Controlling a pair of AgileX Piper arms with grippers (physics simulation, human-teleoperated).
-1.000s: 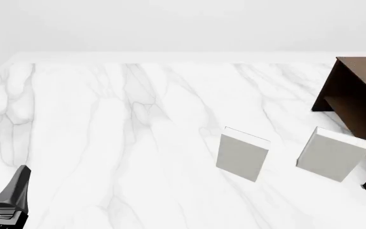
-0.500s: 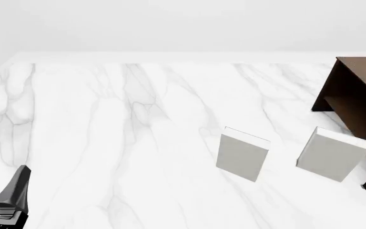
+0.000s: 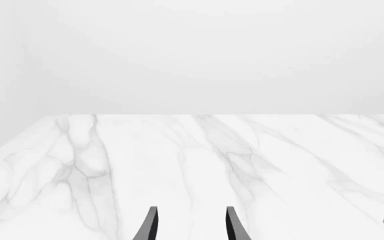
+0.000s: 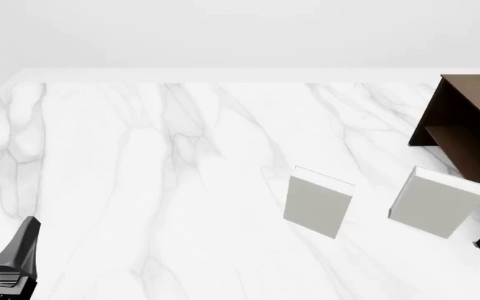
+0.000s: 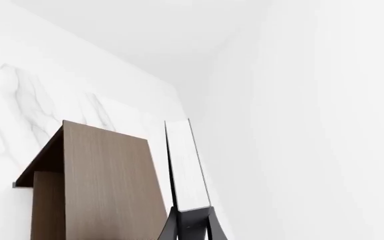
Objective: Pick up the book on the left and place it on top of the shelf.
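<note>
Ok, status: right claw [image 5: 190,214] is clamped on the book [image 5: 185,165] at its lower edge. Book is upright, thin, dark cover w/ white page edge, just beside the shelf [image 5: 105,185]; can't tell if touching. Front cam shows neither the right claw nor the book. Left claw [image 3: 190,222] sits at near-left corner of the surface [image 4: 140,156], fingers apart, nothing between. 2 pale books stand twd near-right: left one [image 4: 319,201] and right one [image 4: 436,201], the latter just beside the shelf at the right edge.
</note>
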